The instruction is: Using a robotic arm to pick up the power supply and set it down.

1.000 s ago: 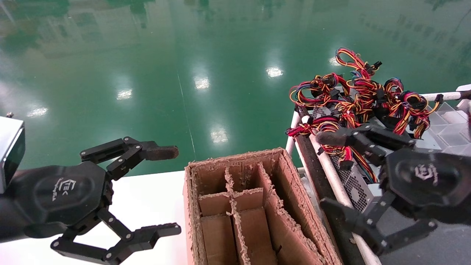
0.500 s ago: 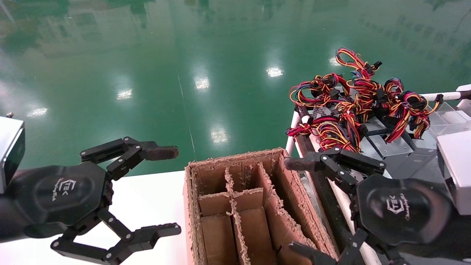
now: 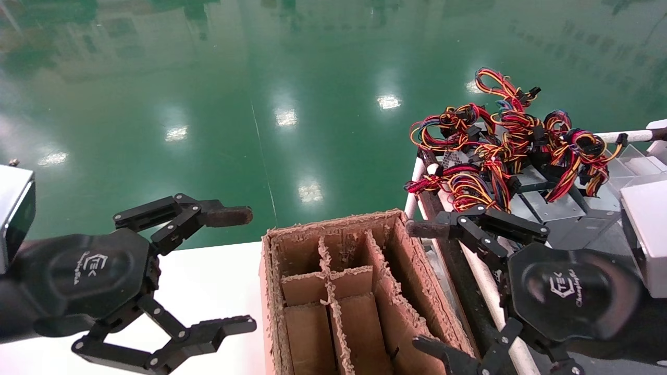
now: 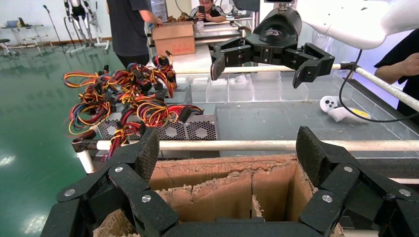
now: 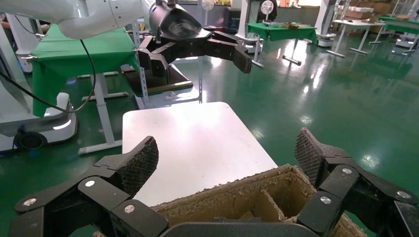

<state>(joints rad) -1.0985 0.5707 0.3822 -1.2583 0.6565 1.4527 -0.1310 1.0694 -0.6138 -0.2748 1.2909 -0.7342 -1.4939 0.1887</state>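
Black, white-logoed end effector (image 3: 430,289), seemingly hexagonal

Your right gripper (image 5: 225,158) fills the foreground with its two fingers spread wide, textured pads (image 5: 141,160) facing each other and nothing between them. Just below the gap sits the carton (image 5: 257,197), its ragged rim and inner dividers showing. Beyond the carton lies the white table (image 5: 190,143), and over its far edge hangs the left gripper (image 5: 195,49), fingers apart, on a white arm (image 5: 94,17). Farther off you see green floor (image 5: 346,98) and green-draped tables (image 5: 281,32).
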